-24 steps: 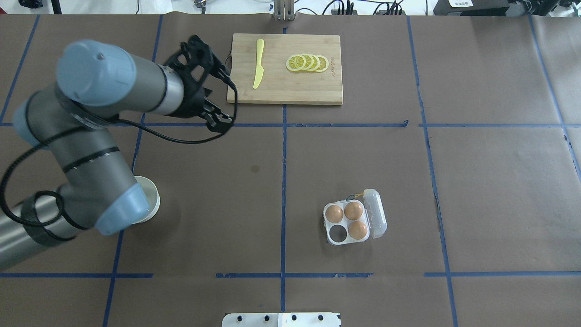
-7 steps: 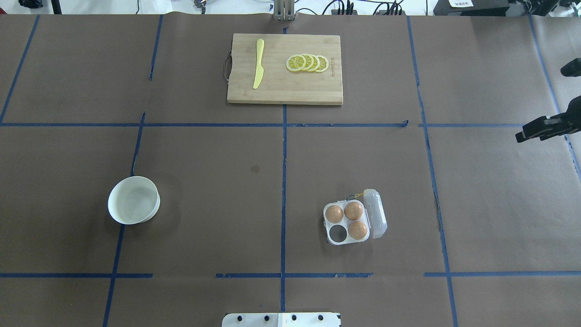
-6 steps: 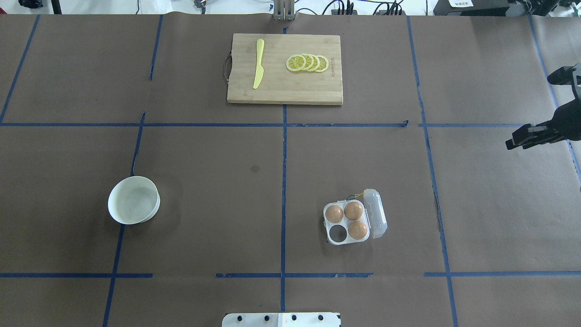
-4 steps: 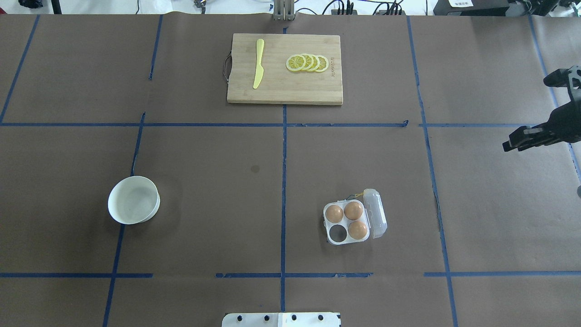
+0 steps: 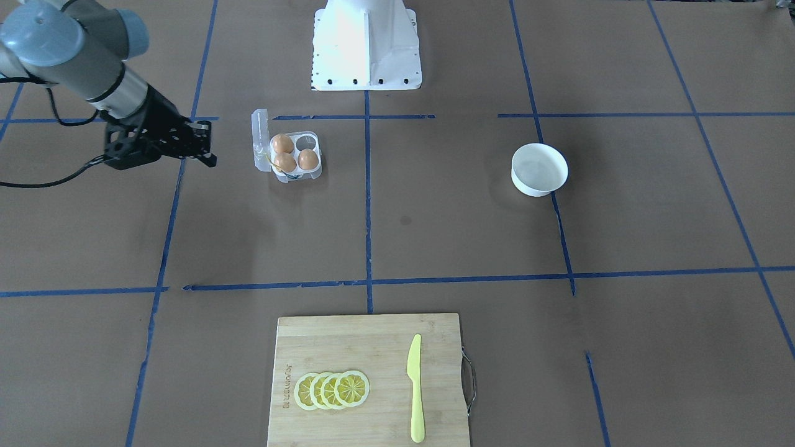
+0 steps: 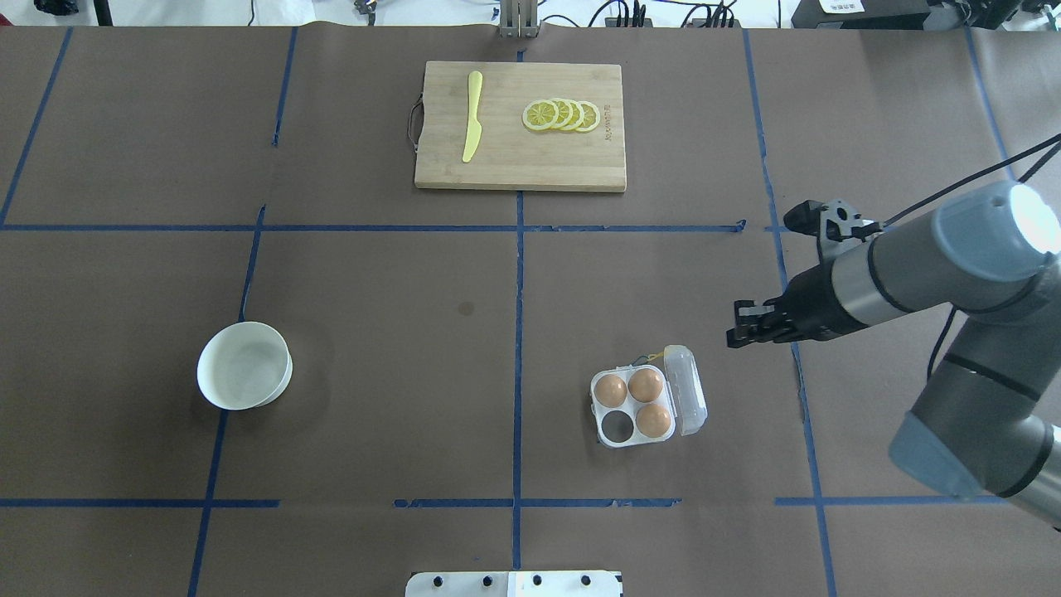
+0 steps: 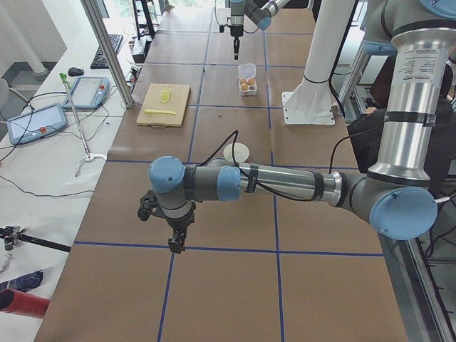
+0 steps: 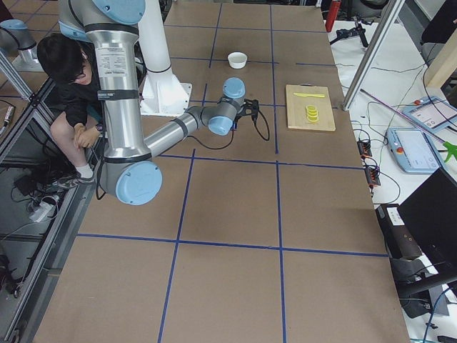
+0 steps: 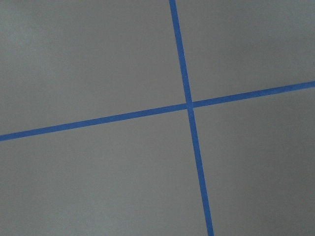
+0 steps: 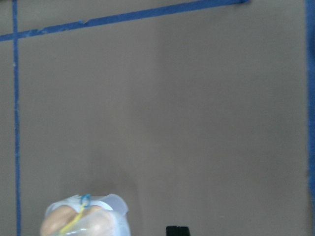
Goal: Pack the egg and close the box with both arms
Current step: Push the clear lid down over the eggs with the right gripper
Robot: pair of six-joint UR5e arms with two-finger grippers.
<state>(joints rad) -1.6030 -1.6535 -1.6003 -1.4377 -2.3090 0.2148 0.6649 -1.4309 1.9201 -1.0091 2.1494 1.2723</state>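
box [image 6: 637, 408] on table [image 6: 373, 274], right of centre, lid [image 6: 687, 390] hinged open at its right | eggs [image 6: 646, 384] fill three of four cups | right end effector [image 6: 740, 326] hovers near lid, not touching; grip state unclear | left end effector [image 7: 174, 244] well apart, pointing down; grip state unclear

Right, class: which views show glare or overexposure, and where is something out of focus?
Overhead exterior: glare whitens the joint cap on the right arm. Exterior front-facing: the white pedestal base is largely blown out. Right wrist-mounted: the box at the bottom edge is blurred, its eggs soft blobs.
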